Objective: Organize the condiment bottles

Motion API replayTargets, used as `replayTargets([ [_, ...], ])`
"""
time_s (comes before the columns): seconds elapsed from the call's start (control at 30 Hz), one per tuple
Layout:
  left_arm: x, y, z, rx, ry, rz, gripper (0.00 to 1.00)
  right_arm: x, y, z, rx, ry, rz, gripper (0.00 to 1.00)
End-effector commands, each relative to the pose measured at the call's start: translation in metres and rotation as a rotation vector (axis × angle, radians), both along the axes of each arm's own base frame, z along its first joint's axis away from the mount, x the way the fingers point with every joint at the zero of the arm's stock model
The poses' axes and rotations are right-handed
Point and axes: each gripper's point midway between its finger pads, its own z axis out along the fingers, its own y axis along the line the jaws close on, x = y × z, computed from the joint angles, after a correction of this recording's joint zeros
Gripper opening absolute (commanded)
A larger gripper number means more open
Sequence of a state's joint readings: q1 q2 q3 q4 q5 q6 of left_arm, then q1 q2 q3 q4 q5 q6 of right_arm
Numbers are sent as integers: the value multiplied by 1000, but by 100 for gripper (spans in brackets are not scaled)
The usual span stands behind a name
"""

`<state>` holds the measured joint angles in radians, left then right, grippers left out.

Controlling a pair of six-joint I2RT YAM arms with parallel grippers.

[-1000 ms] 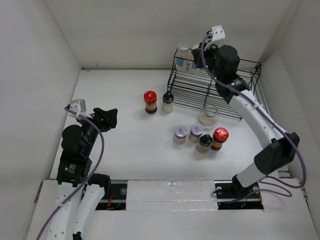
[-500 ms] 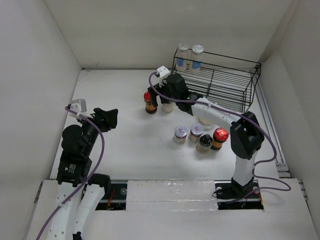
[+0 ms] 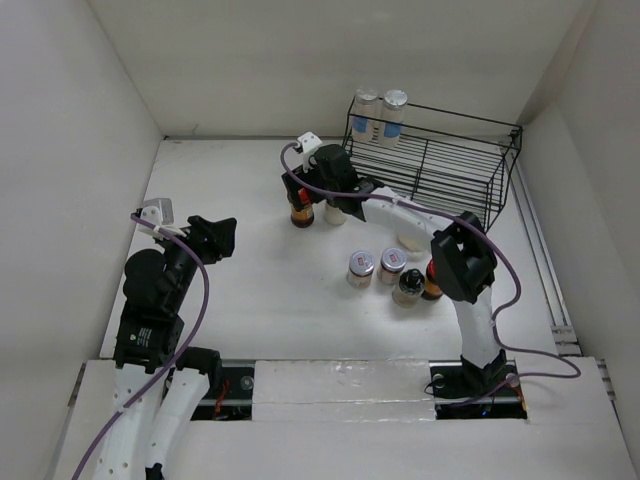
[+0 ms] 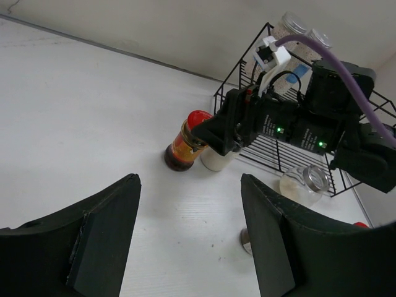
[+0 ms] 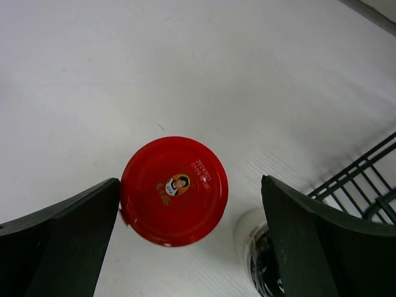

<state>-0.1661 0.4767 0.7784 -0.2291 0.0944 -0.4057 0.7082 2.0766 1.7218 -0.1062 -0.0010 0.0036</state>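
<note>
**Top view.** The right arm reaches across to the far centre of the table (image 3: pixel 230 320). The right gripper (image 3: pixel 299 192) sits over the red jar (image 3: pixel 300 214), which stands upright left of the rack (image 3: pixel 450 165). The white bottle (image 3: pixel 336 212) is just right of it. Two silver jars (image 3: pixel 380 113) stand in the rack's far-left corner. My guess is that the red jar goes in next, hence the reach. A cluster (image 3: pixel 361 267) of four jars stands near centre. The clear jar (image 3: pixel 412 238) is by the rack's near edge, partly hidden by the arm. The left gripper (image 3: pixel 215 238) is parked at left, well apart from every jar and likely out of the right arm's way.

**Left wrist view.** The left fingers (image 4: pixel 105 235) are partly apart with only bare table between them, so they hold nothing. Beyond them the red jar (image 4: pixel 184 143) stands upright, with the right gripper (image 4: pixel 213 133) down at lid height. The clear jar (image 4: pixel 303 184) stands upright by the rack (image 4: pixel 371 114).

**Right wrist view.** The camera looks straight down on the red jar (image 5: pixel 174 190), lid up. The right fingers (image 5: pixel 68 241) are spread wide, one each side of the lid, which looks lined up for a slanted grasp from the side. One tip meets the lid's edge in the picture, but I cannot tell if it truly touches. The fingers are not clamped, and the jar stands on the table unheld. The white bottle (image 5: pixel 255 238) sits close by the other finger and may get nudged on closing.
</note>
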Motion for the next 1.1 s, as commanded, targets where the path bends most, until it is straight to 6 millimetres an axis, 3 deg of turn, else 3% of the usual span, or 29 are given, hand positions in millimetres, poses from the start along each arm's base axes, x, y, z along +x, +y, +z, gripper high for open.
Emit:
replayTargets([
  [0.0,2,1,12,4,-46,2,62,6,13,4,6,-16,13,100],
  [0.17,2,1,12,4,-46,2,62,3,23,-8,-7,-7,23,93],
  [0.23,1,0,12,4,-46,-7,62,6,24,-10,1,-10,11,79],
  [0.3,1,0,12,4,-46,-7,62,1,32,0,21,-38,19,72],
  [0.33,1,0,12,4,-46,-7,62,2,30,-4,15,-39,9,57],
  [0.47,1,0,12,4,-46,-7,62,-10,32,38,61,-95,15,47],
  [0.6,0,2,14,3,-55,4,62,-35,21,128,203,-215,41,45],
  [0.63,0,2,14,3,-55,4,62,-46,10,171,259,-274,40,45],
  [0.73,-1,0,14,2,-55,-5,62,-48,-29,221,313,-347,-8,45],
  [0.77,1,0,12,4,-46,-5,62,-56,-50,255,354,-398,-20,45],
  [0.87,1,0,12,4,-46,-5,62,-39,-107,280,355,-442,-104,45],
  [0.9,1,0,12,4,-46,-5,62,-39,-125,298,368,-475,-133,45],
  [0.93,1,0,12,4,-46,-5,62,-32,-140,302,361,-481,-164,45],
  [0.97,1,0,12,4,-46,-5,62,-22,-168,308,346,-491,-222,45],
  [1.0,1,0,12,4,-46,-5,62,-18,-183,323,355,-522,-251,45],
  [1.07,1,0,12,4,-46,-5,62,1,-219,328,335,-539,-331,44],
])
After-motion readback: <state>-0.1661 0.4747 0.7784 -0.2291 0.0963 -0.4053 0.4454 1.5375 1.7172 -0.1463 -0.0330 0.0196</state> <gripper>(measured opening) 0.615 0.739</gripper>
